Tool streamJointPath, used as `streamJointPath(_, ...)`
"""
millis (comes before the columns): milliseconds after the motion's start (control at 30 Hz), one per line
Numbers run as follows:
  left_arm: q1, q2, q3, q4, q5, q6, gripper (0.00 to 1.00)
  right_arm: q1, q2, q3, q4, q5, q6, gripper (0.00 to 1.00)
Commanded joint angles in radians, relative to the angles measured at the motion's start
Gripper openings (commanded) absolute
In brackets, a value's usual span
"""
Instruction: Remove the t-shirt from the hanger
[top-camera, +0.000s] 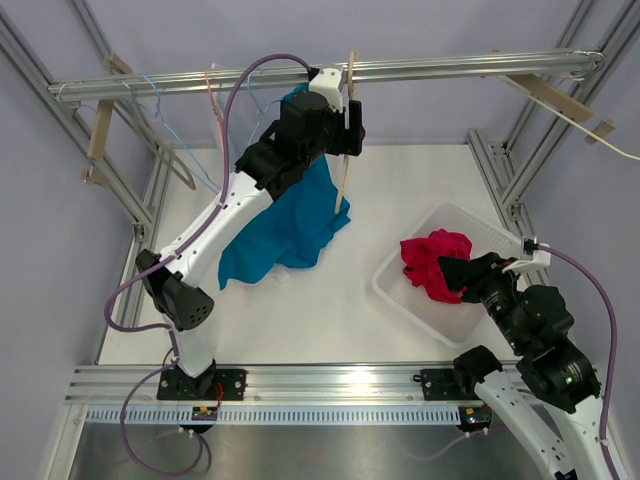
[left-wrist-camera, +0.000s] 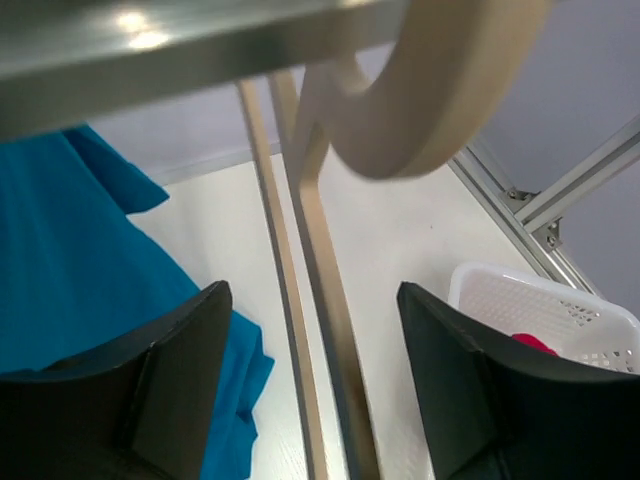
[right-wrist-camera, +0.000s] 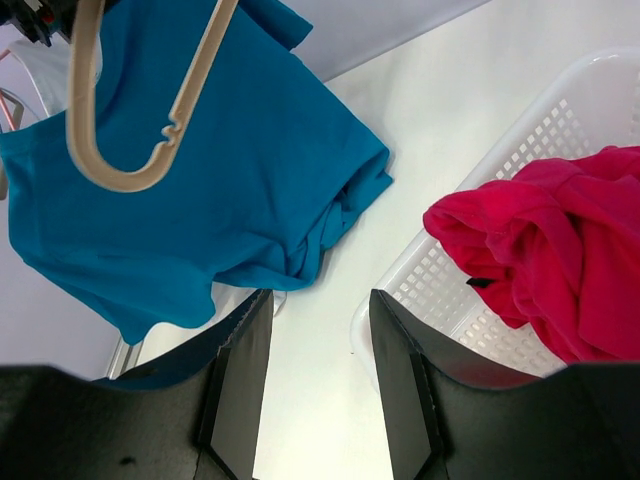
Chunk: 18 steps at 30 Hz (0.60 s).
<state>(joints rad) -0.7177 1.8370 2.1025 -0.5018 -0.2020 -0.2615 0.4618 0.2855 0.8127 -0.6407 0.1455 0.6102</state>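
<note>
Two grippers open, empty: left gripper (left-wrist-camera: 312, 330) wide astride hanger (left-wrist-camera: 440, 110), right gripper (right-wrist-camera: 320, 320) half-spread. We'd back left out straight, w/o snagging the t-shirt (top-camera: 290, 225).

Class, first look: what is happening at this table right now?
The left gripper is up at the metal rail, jaws open on either side of a wooden hanger hooked there. The blue t-shirt appears to be still on the hanger and drapes down to the table below. The right gripper hovers open and empty near a white basket holding a red garment.
</note>
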Motion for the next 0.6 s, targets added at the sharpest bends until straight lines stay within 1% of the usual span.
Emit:
streamJointPath(0,0.004,-0.134,-0.025,0.054,0.033,0.008,0.74,-0.005,0.015,-0.004,0.030,-0.050,-0.007,0.52)
streamJointPath(67,0.004,-0.180,-0.047,0.055,0.041,0.019,0.74,-0.005,0.014,-0.004,0.030,-0.052,-0.007,0.52)
streamJointPath(100,0.006,-0.232,-0.061,0.055,0.047,0.030,0.74,-0.005,0.009,-0.004,0.030,-0.052,-0.007,0.52)
streamJointPath(200,0.006,-0.320,-0.143,0.055,0.055,0.041,0.72,-0.005,0.011,-0.006,0.035,-0.060,-0.006,0.52)
streamJointPath(233,0.006,-0.379,-0.197,0.055,0.056,0.045,0.70,-0.005,0.012,-0.007,0.039,-0.064,-0.007,0.52)
streamJointPath(300,0.006,-0.439,-0.257,0.054,0.043,0.054,0.69,-0.005,0.017,-0.010,0.045,-0.078,-0.003,0.52)
streamJointPath(333,0.006,-0.493,-0.313,0.052,0.033,0.059,0.67,-0.005,0.020,-0.010,0.053,-0.084,-0.001,0.52)
streamJointPath(433,0.014,-0.565,-0.389,0.045,-0.017,0.080,0.58,-0.003,0.023,-0.009,0.065,-0.102,0.002,0.52)
streamJointPath(467,0.030,-0.599,-0.422,0.039,-0.020,0.082,0.53,-0.005,0.023,-0.007,0.065,-0.106,0.003,0.52)
streamJointPath(533,0.055,-0.619,-0.438,0.017,-0.002,0.082,0.51,-0.005,0.026,-0.001,0.067,-0.113,0.002,0.52)
streamJointPath(567,0.084,-0.625,-0.443,0.010,0.003,0.082,0.52,-0.005,0.026,-0.001,0.065,-0.116,0.002,0.52)
